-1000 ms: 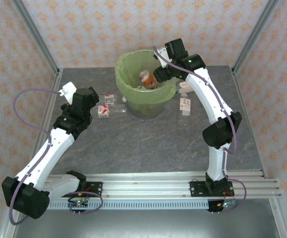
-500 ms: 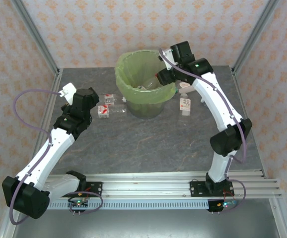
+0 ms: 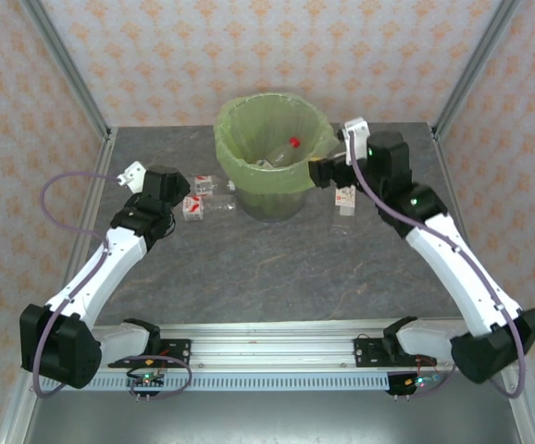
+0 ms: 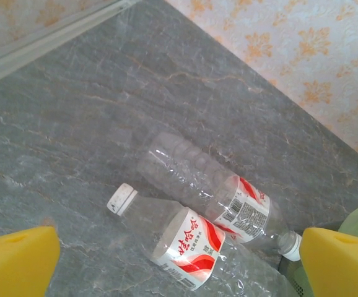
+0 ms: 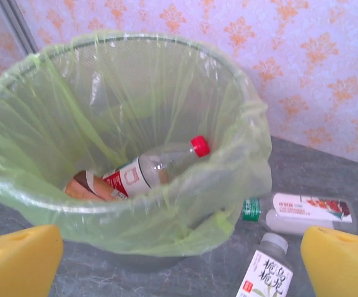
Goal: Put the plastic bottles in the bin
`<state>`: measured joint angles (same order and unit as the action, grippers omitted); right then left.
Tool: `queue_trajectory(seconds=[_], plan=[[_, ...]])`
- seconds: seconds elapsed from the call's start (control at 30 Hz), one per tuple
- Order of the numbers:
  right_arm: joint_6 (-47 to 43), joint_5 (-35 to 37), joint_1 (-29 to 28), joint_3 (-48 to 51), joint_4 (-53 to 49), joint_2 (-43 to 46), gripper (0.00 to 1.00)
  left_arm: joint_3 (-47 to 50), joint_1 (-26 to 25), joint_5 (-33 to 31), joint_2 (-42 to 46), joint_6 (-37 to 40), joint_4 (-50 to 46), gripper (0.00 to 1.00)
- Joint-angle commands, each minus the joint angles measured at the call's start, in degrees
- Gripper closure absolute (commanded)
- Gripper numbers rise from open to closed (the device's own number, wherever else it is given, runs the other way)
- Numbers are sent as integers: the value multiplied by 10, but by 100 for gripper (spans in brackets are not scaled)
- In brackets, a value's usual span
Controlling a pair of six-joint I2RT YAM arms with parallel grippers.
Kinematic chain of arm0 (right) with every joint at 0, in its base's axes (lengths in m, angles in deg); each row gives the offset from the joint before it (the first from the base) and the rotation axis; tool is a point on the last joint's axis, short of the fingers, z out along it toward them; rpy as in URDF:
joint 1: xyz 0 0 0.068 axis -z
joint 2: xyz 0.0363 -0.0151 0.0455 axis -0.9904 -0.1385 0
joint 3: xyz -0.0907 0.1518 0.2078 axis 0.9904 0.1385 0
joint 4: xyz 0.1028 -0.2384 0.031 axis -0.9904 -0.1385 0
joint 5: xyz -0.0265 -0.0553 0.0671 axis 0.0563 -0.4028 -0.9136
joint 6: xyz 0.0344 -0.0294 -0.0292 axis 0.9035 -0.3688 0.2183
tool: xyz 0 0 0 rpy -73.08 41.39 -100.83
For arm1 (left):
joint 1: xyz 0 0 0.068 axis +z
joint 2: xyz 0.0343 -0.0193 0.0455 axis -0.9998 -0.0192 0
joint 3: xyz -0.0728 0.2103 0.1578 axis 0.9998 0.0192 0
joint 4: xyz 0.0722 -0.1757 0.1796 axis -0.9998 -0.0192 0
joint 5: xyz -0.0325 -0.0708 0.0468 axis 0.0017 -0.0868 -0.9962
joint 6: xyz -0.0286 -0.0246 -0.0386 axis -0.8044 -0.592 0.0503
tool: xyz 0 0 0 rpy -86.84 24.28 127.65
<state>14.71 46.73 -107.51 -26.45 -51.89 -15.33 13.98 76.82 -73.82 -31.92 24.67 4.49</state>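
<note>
The right pincer (image 5: 179,263) stands wide open and empty just to the right of the bin (image 5: 248,114). In the bin's green liner lie a red-capped bottle (image 5: 151,170) and a brown bottle (image 5: 86,185), and a green-capped bottle (image 5: 303,209) and a grey-capped bottle (image 5: 267,272) lie on the bench (image 5: 290,174) just beside the bin on its right. The left pincer (image 4: 179,266) is likewise spread wide with nothing in it, hovering over a first clear bottle (image 4: 185,244) and a second clear bottle (image 4: 228,195) that lie side by side, caps pointing opposite ways, left of the bin.
</note>
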Motion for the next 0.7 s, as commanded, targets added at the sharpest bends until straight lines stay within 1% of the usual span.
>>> queue_trajectory(seconds=[0.0,0.1,0.2,0.27,0.33,0.43,0.47,0.53,0.67], plan=[[88,40,-3,96,202,49,1,-25,21,40,-9,-47,-26,0],[170,83,-2,162,279,78,1,-17,40,63,-12,-81,-34,0],[189,59,-2,195,320,91,1,12,64,67,-10,-119,-21,0],[197,78,-3,212,356,88,1,39,92,89,-5,-148,0,0],[192,114,-3,212,354,86,1,65,120,128,-2,-165,35,0],[207,184,-3,214,342,87,1,75,150,180,-14,-176,53,0],[213,196,-3,218,340,87,1,76,157,195,-22,-178,56,0],[221,209,-1,224,334,89,1,77,178,231,-39,-175,70,0],[235,220,-2,239,321,102,1,74,220,280,-73,-175,86,0]])
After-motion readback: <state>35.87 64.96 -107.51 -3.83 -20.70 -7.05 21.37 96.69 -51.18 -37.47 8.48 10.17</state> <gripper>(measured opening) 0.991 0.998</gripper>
